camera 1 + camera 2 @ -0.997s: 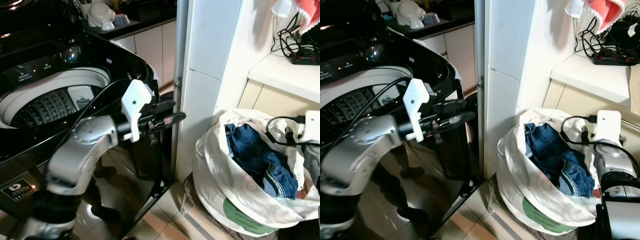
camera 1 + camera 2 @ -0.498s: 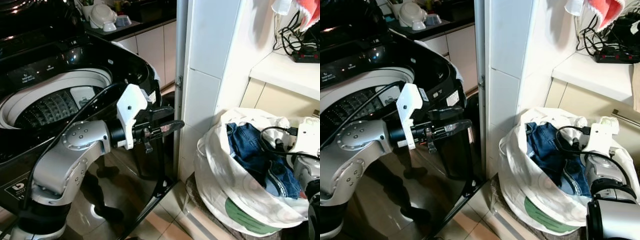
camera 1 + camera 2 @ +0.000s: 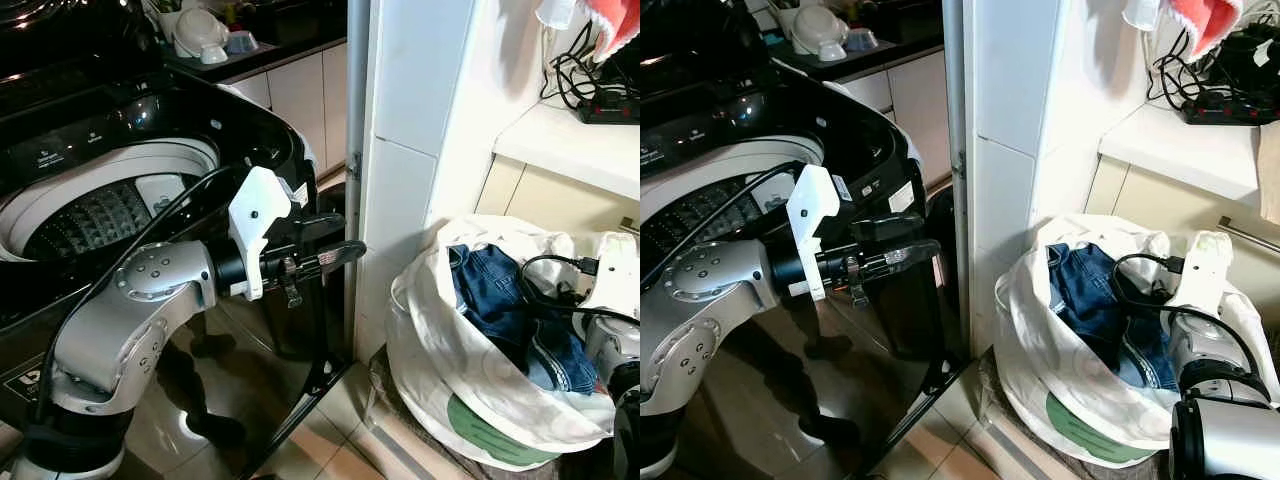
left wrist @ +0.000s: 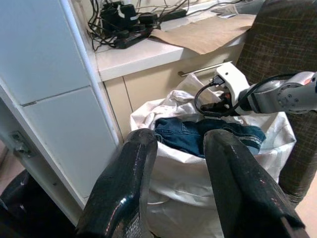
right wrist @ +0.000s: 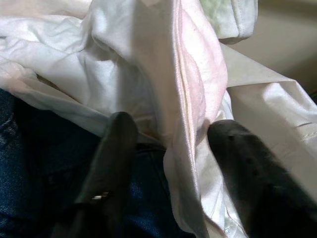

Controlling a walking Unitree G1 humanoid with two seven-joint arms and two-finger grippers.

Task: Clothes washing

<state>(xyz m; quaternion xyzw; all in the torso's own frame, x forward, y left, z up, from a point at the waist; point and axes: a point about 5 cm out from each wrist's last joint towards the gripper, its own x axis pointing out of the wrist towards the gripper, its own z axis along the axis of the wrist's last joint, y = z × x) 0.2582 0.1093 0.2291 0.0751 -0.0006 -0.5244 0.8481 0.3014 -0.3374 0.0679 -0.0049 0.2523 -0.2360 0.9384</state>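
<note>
Right gripper (image 5: 168,163): fingers spread apart, empty, reaching down into the white laundry bag (image 3: 440,370), one finger over the blue jeans (image 3: 500,300), the other against a white fold of cloth; nothing clamped. Left gripper (image 3: 335,240): fingers parted, empty, held out level in front of the open top-loading washing machine (image 3: 110,190); bag sits on a brown chair beside the white tiled pillar (image 3: 400,190), jeans piled inside it.

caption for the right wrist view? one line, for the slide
Right gripper, fingers open, straddling a fold of the white laundry bag above the blue jeans.
</note>
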